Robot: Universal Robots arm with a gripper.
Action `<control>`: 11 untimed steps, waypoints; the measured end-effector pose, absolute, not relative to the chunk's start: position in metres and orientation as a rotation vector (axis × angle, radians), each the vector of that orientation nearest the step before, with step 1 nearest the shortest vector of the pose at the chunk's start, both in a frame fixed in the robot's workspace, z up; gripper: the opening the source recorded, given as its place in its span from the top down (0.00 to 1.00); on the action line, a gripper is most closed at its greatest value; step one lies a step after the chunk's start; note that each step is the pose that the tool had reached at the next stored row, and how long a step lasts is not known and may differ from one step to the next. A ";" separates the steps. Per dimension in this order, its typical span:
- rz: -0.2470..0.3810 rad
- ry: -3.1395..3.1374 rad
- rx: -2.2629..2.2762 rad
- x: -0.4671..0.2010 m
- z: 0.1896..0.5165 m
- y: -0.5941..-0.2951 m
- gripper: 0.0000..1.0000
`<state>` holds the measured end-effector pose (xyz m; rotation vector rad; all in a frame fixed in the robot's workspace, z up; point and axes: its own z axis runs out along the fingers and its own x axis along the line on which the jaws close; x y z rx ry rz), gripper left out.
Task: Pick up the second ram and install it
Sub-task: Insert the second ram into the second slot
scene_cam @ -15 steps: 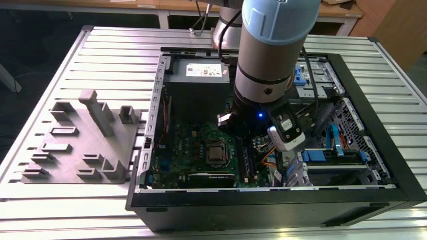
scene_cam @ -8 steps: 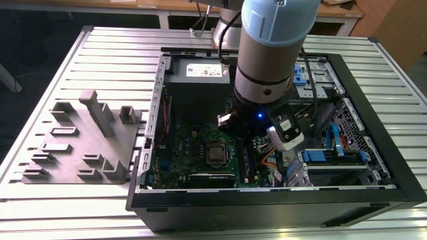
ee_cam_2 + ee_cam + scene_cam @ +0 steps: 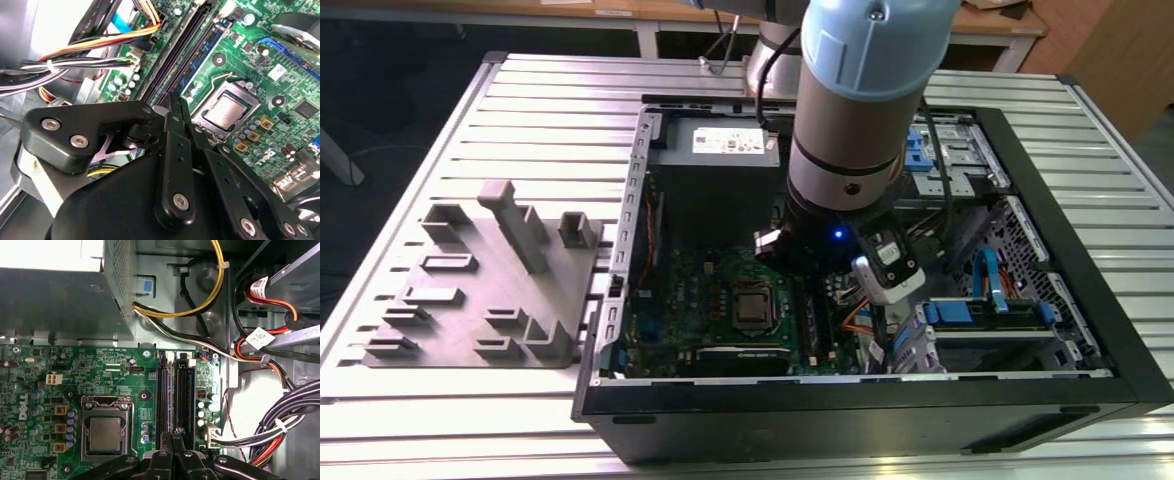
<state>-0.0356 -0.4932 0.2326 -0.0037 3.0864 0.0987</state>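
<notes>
1. The open computer case (image 3: 854, 392) lies on its side on the slatted tabletop (image 3: 520, 90). It takes up the middle and the tabletop's edge at the exterior view's right. A grey holder block (image 3: 480, 290) sits near the edge at the exterior view's left, just beside the case.

2. The arm (image 3: 854, 110) reaches down into the case over the green motherboard (image 3: 125, 375).

3. In both wrist views the gripper (image 3: 175, 432) (image 3: 174, 100) is low over the memory slots, beside the processor (image 3: 105, 432). The fingers (image 3: 180, 150) are drawn together, with no gap visible at the tips.

4. The second ram (image 3: 182, 390) (image 3: 200, 57) shows as a long dark strip standing edge-up in the slot row, in line with the fingertips. It cannot be told whether the fingers pinch its top edge or only rest near it, or whether it is fully seated.

5. Bundled cables (image 3: 280, 425) run alongside the slots, apart from the gripper.
</notes>
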 end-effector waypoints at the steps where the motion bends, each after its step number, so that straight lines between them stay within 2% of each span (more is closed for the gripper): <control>1: 0.099 3.086 -0.004 -0.036 0.233 -0.493 0.92; 11: 0.100 3.086 -0.004 -0.037 0.230 -0.493 0.92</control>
